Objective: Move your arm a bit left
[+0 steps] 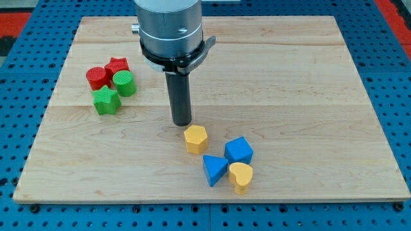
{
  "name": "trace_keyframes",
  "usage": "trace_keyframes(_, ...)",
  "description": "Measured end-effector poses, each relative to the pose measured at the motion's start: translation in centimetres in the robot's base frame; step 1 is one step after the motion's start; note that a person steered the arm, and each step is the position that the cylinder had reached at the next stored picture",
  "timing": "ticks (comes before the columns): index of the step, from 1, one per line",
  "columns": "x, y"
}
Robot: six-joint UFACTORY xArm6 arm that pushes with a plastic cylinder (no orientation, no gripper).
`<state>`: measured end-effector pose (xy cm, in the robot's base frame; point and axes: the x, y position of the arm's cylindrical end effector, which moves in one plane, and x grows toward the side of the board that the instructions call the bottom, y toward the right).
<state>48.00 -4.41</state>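
Note:
My tip (182, 122) rests on the wooden board (289, 77) near its middle, just above and slightly left of a yellow hexagonal block (195, 138), close to it but I cannot tell if touching. Below right lie a blue cube (239, 151), a blue triangular block (214, 169) and a yellow heart-shaped block (241, 176), packed together. Far to the tip's left is a cluster: a red cylinder (97, 77), a red star (117, 66), a green cylinder (124, 83) and a green star (106, 100).
The arm's grey cylindrical body (169, 29) hangs over the board's top middle. A blue pegboard surface (19, 128) surrounds the board on all sides.

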Motion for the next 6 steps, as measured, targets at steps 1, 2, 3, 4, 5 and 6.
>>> trace_keyframes(1, 0.0, 0.0)
trace_keyframes(2, -1.1, 0.0)
trace_keyframes(3, -2.6, 0.0)
trace_keyframes(4, -2.6, -0.4)
trace_keyframes(5, -2.6, -2.8)
trace_keyframes(6, -2.6, -6.0)
